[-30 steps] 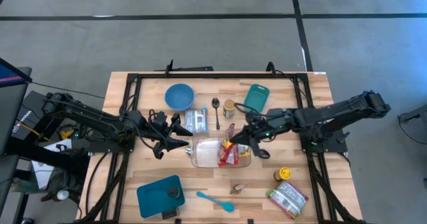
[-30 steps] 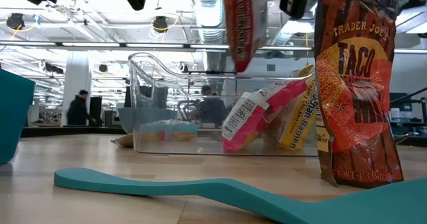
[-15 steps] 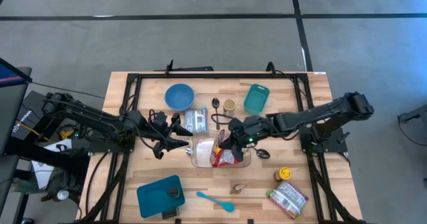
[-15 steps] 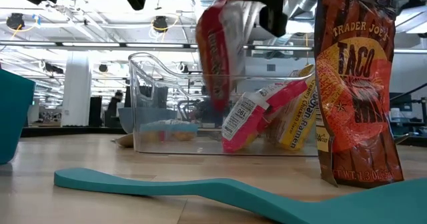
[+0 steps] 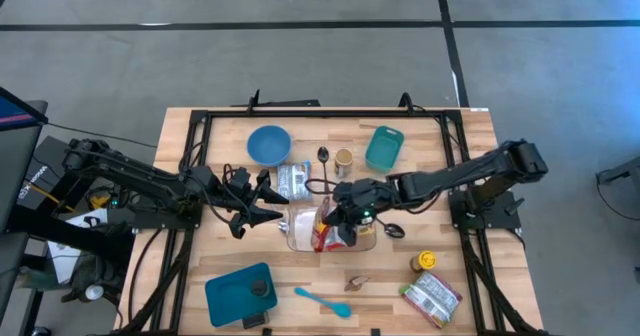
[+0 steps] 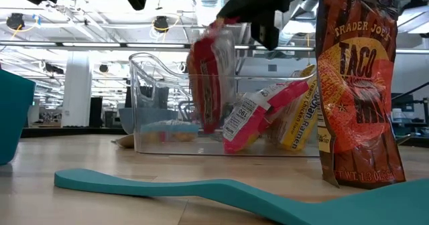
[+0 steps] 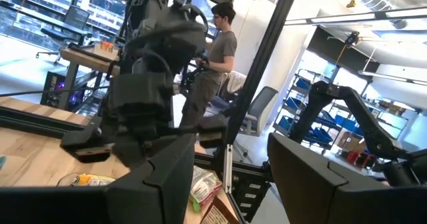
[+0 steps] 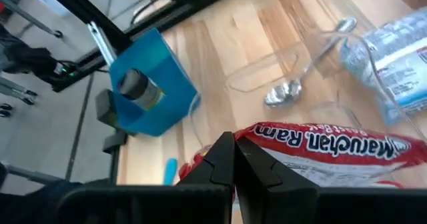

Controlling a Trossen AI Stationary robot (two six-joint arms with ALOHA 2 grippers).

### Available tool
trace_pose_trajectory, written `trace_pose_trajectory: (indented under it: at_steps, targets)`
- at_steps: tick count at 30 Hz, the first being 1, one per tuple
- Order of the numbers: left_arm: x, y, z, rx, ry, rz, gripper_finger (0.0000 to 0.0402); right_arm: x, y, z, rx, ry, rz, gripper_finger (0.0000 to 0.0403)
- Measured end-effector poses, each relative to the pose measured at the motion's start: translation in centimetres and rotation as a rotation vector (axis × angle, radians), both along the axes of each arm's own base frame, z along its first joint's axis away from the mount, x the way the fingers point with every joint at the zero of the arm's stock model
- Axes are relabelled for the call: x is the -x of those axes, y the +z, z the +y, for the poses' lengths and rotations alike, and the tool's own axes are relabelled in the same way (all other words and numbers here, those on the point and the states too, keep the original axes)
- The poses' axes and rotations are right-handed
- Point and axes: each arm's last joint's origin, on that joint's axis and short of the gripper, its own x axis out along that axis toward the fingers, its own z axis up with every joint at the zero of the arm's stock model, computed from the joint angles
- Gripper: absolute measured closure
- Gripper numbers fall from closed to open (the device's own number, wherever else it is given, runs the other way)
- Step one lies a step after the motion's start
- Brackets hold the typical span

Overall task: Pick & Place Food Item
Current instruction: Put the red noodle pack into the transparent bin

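Your right gripper (image 5: 338, 219) is clamped on the top edge of a red Maruchan ramen packet (image 6: 209, 74), fingers pressed together on the wrapper. It sits over the clear plastic bin (image 5: 300, 238) at mid tabletop, w/ the packet hanging upright, its lower part inside the bin's walls in the low view. In the right wrist view the packet (image 8: 320, 149) spreads just past the fingertips, brand lettering legible.

Inside the bin, a pink-and-white packet (image 6: 258, 114) and a yellow ramen packet (image 6: 300, 121) lean toward its right end as seen from the low cam.

Your left gripper (image 5: 268, 204) hovers just beside the bin's left end, fingers apart, nothing between them.

Outward from there on the tabletop (image 5: 470, 136):
- a clear-wrapped pack (image 5: 292, 181) behind the bin, w/ a metal spoon (image 5: 324, 166) and a small jar (image 5: 343, 161) next to it
- blue bowl (image 5: 268, 144) toward the far left, teal container (image 5: 384, 147) toward the far right
- 2nd spoon (image 5: 394, 230) just right of the bin
- near edge: teal bin w/ a dark can in it (image 5: 240, 294), teal spatula (image 5: 322, 301), small yellow-lidded jar (image 5: 427, 262), Trader Joe's taco bag (image 6: 358, 91)

A person (image 7: 217, 57) stands in the room bkgd, seen in the left wrist view.
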Motion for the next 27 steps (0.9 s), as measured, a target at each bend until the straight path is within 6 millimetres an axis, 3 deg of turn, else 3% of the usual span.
trace_pose_trajectory:
  at_steps: [16,27]
  targets:
    - [0.0,0.0,0.0,0.000,0.000,0.000,0.0216,0.8,-0.9,0.4,0.089,-0.070,0.101,0.0403]
    - [0.0,0.0,0.0,0.000,0.000,0.000,0.0216,1.3,-1.1,2.0,0.102,-0.026,0.118,0.0403]
